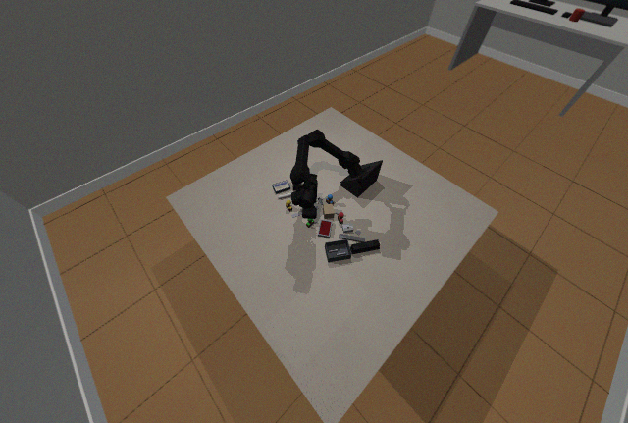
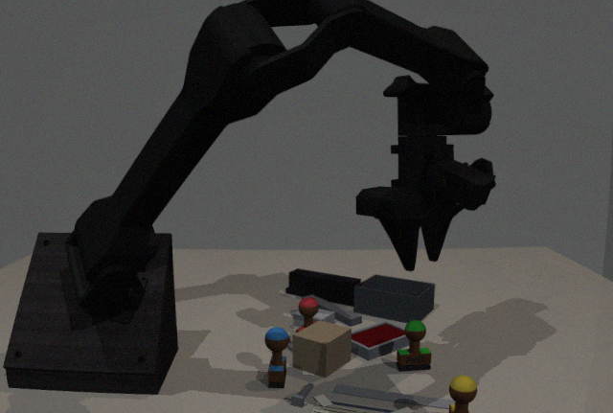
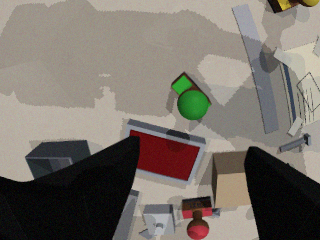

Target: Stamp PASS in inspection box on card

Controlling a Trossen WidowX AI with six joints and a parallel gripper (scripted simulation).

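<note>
Seen from the wrist, with the ink pad [image 1: 325,228] [image 2: 380,335] [image 3: 167,156] as the centre of the dial, the green-topped stamp [image 1: 309,222] [image 2: 415,332] [image 3: 193,105] stands upright on the counter [image 1: 324,337] [image 2: 544,299] [image 3: 40,30] at one o'clock, just beside the pad. The lettering on its side looks like PASS, so I take it for the task's stamp. The card [image 2: 363,400] [image 3: 300,107] lies at two o'clock, cut off by the frame edge.

The pincer [image 1: 309,214] [image 2: 421,264] [image 3: 194,151] hangs above with its fingers spread, pinching nothing.

As for progress, the stamp is on the counter, out of the grip. No finished print shows on the visible part of the card, but part of it is out of view, so I cannot tell whether the print exists. Nor can I see whether the stamp's underside carries ink. If the print is unmade, gripping, any needed inking, stamping inside the box and setting down are left; if it is made, the stamp's return looks done.
</note>
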